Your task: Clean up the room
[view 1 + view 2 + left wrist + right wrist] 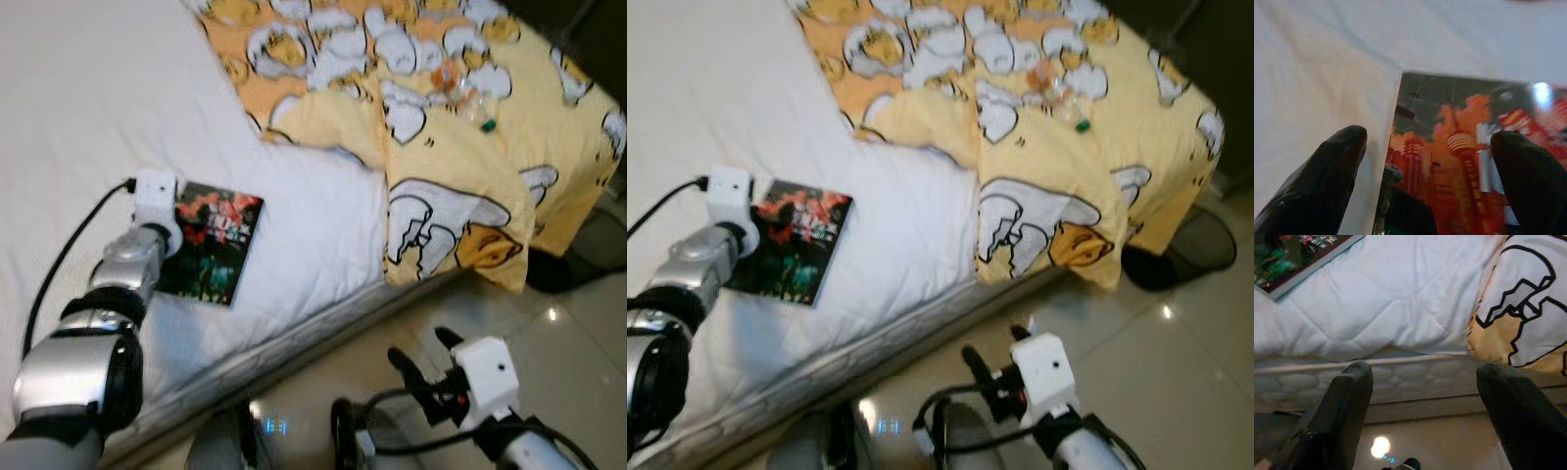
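Two arms apart: left gripper (1425,161) outstretched, jaws spread astride the book (212,242); right gripper (1425,396) floorward, jaws spread.

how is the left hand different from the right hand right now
The left hand is up on the white bed, reaching the corner of the dark book; the right hand is held high over the tiled floor beside the bed. One left finger is over the book's cover, the other over the sheet; the right hand has nothing between its fingers. Both hands are open.
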Motion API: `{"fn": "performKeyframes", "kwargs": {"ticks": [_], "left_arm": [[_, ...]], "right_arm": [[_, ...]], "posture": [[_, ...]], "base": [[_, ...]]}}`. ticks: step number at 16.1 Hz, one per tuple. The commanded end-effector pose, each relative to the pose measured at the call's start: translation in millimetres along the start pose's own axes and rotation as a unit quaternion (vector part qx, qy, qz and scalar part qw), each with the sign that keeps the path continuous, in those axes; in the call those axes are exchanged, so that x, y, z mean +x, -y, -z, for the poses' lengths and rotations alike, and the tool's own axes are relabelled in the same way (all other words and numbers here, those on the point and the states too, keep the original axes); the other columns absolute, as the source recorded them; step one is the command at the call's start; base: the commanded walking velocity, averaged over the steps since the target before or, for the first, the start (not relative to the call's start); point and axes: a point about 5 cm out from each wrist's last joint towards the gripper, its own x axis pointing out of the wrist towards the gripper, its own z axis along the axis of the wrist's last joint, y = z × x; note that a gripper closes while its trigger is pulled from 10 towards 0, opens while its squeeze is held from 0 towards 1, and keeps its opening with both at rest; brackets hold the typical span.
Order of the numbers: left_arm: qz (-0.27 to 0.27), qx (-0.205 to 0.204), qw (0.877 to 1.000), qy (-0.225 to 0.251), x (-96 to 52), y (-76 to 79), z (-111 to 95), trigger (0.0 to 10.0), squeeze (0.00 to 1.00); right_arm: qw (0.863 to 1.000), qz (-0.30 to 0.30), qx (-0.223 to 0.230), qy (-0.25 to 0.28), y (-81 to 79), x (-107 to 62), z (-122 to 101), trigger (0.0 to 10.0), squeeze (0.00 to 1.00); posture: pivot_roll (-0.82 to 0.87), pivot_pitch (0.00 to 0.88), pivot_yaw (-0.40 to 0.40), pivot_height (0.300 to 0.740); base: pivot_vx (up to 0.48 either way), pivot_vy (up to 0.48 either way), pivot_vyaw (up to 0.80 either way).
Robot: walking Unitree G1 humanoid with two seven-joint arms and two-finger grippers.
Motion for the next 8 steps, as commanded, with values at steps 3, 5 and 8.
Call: {"fn": "performKeyframes", "kwargs": {"ticks": [3, 5, 8], "left_arm": [[-0.021, -0.006, 1.0, -0.008, -7.9, -19.9, 11.1, 10.0, 0.0], [-0.009, -0.003, 1.0, -0.015, -15.2, -31.9, 20.5, 10.0, 0.0], [-0.006, -0.008, 1.0, -0.026, -24.1, -45.7, 31.1, 10.0, 0.0]], "right_arm": [[0.999, -0.032, 0.008, -0.015, -2.6, -9.2, -1.7, 10.0, 0.0], [0.999, -0.04, 0.015, -0.023, -4.0, -11.1, -2.3, 10.0, 0.0], [0.998, -0.051, 0.018, -0.03, -5.9, -13.6, -0.9, 10.0, 0.0]], "posture": [[-0.38, 0.345, -0.078, 0.723], [-0.38, 0.345, -0.079, 0.723], [-0.38, 0.341, -0.084, 0.723]], "base": [[0.0, 0.0, 0.0], [0.0, 0.0, 0.0], [0.0, 0.0, 0.0]]}}
